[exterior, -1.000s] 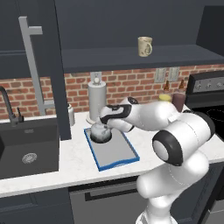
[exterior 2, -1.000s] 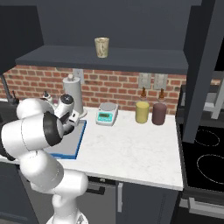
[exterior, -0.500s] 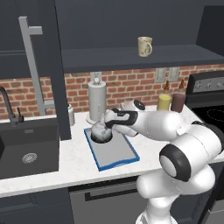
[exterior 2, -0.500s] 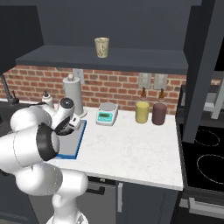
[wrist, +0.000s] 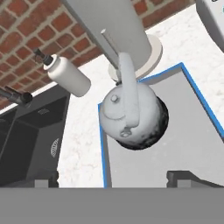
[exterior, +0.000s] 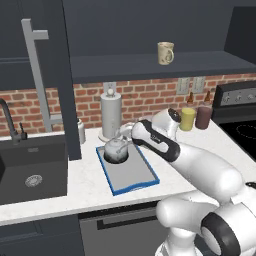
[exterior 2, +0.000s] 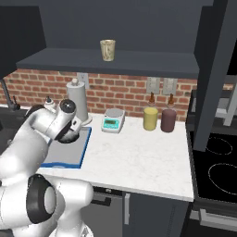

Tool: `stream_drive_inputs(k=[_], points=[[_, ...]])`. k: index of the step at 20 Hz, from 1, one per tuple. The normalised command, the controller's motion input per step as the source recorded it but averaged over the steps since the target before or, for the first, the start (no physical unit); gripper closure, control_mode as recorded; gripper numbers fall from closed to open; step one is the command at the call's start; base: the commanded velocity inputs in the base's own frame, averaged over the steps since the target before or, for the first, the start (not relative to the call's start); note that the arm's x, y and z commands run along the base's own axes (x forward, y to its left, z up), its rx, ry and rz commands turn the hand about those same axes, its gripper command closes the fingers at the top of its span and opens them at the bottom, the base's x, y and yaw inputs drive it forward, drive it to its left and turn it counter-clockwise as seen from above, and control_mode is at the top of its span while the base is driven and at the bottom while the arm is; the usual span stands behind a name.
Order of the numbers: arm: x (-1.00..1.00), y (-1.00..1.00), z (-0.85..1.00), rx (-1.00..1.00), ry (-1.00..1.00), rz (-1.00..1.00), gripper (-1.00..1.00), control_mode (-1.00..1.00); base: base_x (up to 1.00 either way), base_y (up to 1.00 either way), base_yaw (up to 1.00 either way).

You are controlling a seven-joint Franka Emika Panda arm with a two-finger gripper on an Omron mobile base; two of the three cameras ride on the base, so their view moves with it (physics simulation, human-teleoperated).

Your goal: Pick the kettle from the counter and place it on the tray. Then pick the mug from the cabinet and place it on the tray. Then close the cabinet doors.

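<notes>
The kettle [exterior: 116,148] is sitting on the tray [exterior: 135,177], up in its far left corner, at about eleven o'clock from the tray's middle, with its wire handle arching over the lid. In the hand view the kettle [wrist: 133,116] is lying dead centre, resting on the grey surface just inside the blue rim of the tray [wrist: 192,131]. The gripper [wrist: 114,178] is hovering just above and apart from it, the two dark fingertips [wrist: 186,178] standing wide at five and seven o'clock with nothing between them, so the hand is released. The arm is reaching in from three o'clock of the kettle in the left base view. The paper-towel holder [exterior: 111,115] is standing on the counter [exterior: 85,187] just behind the tray at twelve o'clock, and a white soap bottle [wrist: 68,76] is sitting near the black sink [exterior: 31,170] at nine o'clock. The mug [exterior: 165,52] is waiting on the shelf of the cabinet [exterior: 200,62], up at one o'clock from the kettle, with the cabinet door [exterior: 47,75] hanging open beside it. In the right base view a white scale [exterior 2: 113,121], a yellow jar [exterior 2: 150,118] and a dark jar [exterior 2: 168,120] are lining the brick wall.
</notes>
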Motion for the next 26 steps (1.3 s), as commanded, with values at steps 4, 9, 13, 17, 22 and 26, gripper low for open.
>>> stream_drive_inputs(k=[4, 9, 13, 17, 22, 26], points=[[-0.58, -0.01, 0.93, 0.00, 0.04, 0.00, -1.00, -1.00, 0.00, 0.00, 0.00], [-0.31, -0.03, 0.35, -0.04, 0.22, -0.05, -1.00, -1.00, 0.00, 0.00, 0.00], [0.00, 0.01, 0.00, -0.02, 0.00, 0.00, -1.00, -1.00, 0.00, 0.00, 0.00], [-0.09, 0.00, 0.07, 0.00, 0.00, 0.00, -1.00, -1.00, 0.00, 0.00, 0.00], [-0.36, -0.04, 0.44, -0.05, 0.00, 0.00, -1.00, -1.00, 0.00, 0.00, 0.00], [-0.42, -0.32, 0.59, -0.21, -0.11, 0.01, -1.00, -1.00, 0.00, 0.00, 0.00]])
